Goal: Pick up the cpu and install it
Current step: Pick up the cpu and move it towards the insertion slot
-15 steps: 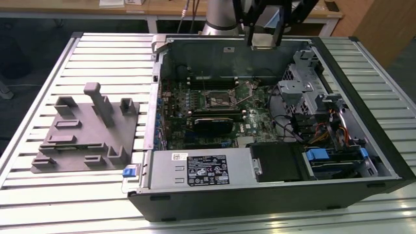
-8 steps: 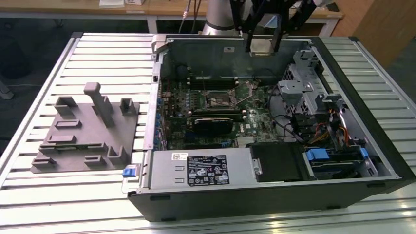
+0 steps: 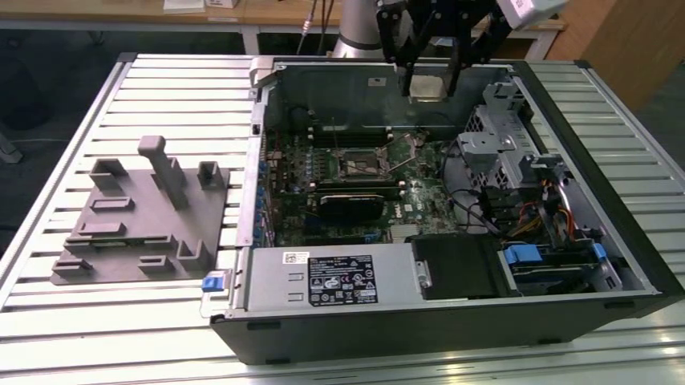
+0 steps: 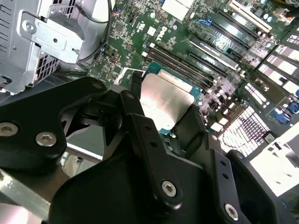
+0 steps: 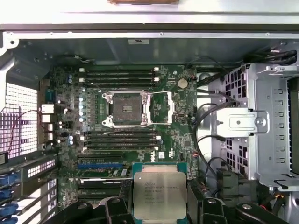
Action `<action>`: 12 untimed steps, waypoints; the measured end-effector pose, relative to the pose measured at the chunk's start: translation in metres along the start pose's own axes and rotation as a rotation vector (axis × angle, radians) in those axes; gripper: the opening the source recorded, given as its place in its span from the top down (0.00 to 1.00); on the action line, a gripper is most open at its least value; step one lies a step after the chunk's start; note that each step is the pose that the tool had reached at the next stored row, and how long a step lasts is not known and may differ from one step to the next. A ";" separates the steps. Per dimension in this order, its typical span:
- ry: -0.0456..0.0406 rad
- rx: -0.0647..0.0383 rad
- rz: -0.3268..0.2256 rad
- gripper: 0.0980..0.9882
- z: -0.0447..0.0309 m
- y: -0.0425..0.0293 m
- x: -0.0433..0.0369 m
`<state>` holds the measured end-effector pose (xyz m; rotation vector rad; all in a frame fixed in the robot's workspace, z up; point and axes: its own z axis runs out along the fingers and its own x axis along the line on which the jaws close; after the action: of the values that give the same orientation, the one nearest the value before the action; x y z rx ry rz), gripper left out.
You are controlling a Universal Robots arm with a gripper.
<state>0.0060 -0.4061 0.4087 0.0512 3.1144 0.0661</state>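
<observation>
Gripper: black two-finger gripper [image 3: 431,80] at the upper centre of the exterior view, high over the far wall of the open black desktop computer case [image 3: 599,301]. It is closed on the chip, one finger on each of two opposite edges.

CPU: small flat square chip with a pale silvery-grey metal lid and green edge [image 5: 160,195], held level and lid-up between the black fingers [image 4: 135,88]. It is clear of the board, touching nothing but the gripper.

Reason for grip: my reading is that the edge hold leaves the underside untouched, and the level pose suits a flat seat.

Socket: square silver-framed processor socket [image 5: 126,108] in the middle of the green motherboard [image 5: 187,135]. Its retaining frame is swung open and the dark seat is bare, presumably to receive the chip.

Separation: chip and socket are well apart, so the CPU is picked up but not installed.

Neighbours: long black memory slots [image 5: 119,72] flank the socket on two sides. A perforated silver drive cage [image 5: 261,121] stands beside the board.

Outside the case: a grey moulded fixture plate [image 3: 128,233] lies on the slatted metal table [image 3: 172,88] at the exterior view's left. A grey power supply box with a white label [image 3: 321,277] sits along the case's near edge.
</observation>
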 end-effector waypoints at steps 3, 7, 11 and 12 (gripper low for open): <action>-0.0001 0.000 0.000 0.50 0.0050 -0.0002 0.0001; 0.0000 0.000 0.000 0.50 0.0121 -0.0005 0.0003; -0.0001 0.000 0.001 0.50 0.0195 -0.0008 0.0005; 0.0000 0.000 0.001 0.50 0.0213 -0.0009 0.0006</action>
<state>0.0060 -0.4062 0.3874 0.0522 3.1144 0.0661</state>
